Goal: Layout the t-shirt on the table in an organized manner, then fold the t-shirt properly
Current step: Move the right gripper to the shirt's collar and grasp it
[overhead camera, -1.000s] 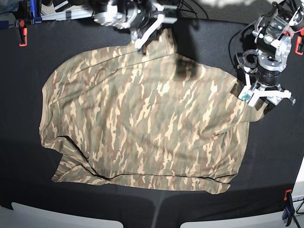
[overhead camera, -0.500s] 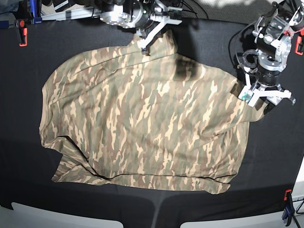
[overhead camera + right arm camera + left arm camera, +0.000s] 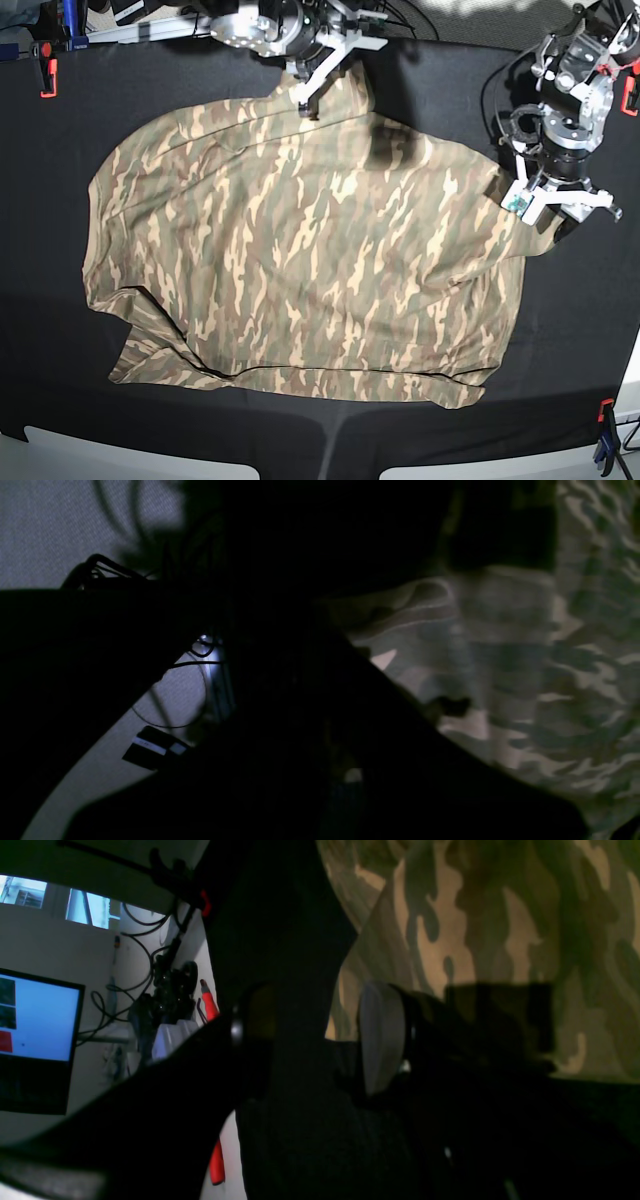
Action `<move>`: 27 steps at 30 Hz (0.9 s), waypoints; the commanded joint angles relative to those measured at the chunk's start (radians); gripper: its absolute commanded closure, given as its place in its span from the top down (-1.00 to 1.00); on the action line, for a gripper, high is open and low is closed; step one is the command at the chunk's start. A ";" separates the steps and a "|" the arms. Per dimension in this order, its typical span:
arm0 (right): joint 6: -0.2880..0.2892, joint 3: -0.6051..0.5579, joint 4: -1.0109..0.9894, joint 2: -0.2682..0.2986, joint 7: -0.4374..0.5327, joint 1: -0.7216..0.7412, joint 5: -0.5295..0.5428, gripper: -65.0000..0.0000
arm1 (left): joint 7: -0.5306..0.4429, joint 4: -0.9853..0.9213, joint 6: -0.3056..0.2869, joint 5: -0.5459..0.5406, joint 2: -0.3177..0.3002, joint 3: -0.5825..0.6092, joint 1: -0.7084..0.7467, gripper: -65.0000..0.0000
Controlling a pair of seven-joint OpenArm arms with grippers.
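Observation:
The camouflage t-shirt (image 3: 300, 260) lies spread and wrinkled over the middle of the black table (image 3: 60, 400). At the shirt's far edge my right gripper (image 3: 303, 103) is shut, empty, above the fabric. Its wrist view is very dark, with only t-shirt cloth (image 3: 550, 680) showing on the right. My left gripper (image 3: 560, 205) hangs over the shirt's right corner with its white fingers spread open. In the left wrist view the left gripper (image 3: 315, 1040) shows bare black cloth between its pads, and the t-shirt (image 3: 500, 940) lies just beyond them.
A red clamp (image 3: 47, 75) grips the table's far left edge, and another clamp (image 3: 605, 440) sits at the near right corner. Cables (image 3: 400, 20) run along the back. A lit monitor (image 3: 35, 1040) stands off the table's side.
My right gripper has shifted slightly right at the shirt's far edge and closed its fingers above the fabric. The left arm has not moved.

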 commanded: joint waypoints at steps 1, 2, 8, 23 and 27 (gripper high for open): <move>-0.031 0.003 0.051 -0.011 0.036 0.008 0.011 -1.00 | -0.019 0.018 0.019 0.018 -0.014 -0.008 -0.008 -0.20; -0.032 0.003 0.069 -0.011 0.019 0.008 0.011 -1.00 | -0.019 0.018 0.019 0.018 -0.014 -0.008 -0.008 -0.20; -0.034 0.005 0.173 -0.005 -0.080 0.008 0.010 -1.00 | -0.019 0.018 0.019 0.018 -0.014 -0.008 -0.008 -0.20; -0.101 0.141 0.222 0.220 -0.211 0.009 0.087 -1.00 | -0.024 0.018 0.019 0.018 -0.014 -0.008 -0.009 -0.20; -0.053 0.095 0.221 0.217 -0.132 0.009 0.113 -0.84 | -0.023 0.018 0.019 0.018 -0.014 -0.008 -0.008 -0.20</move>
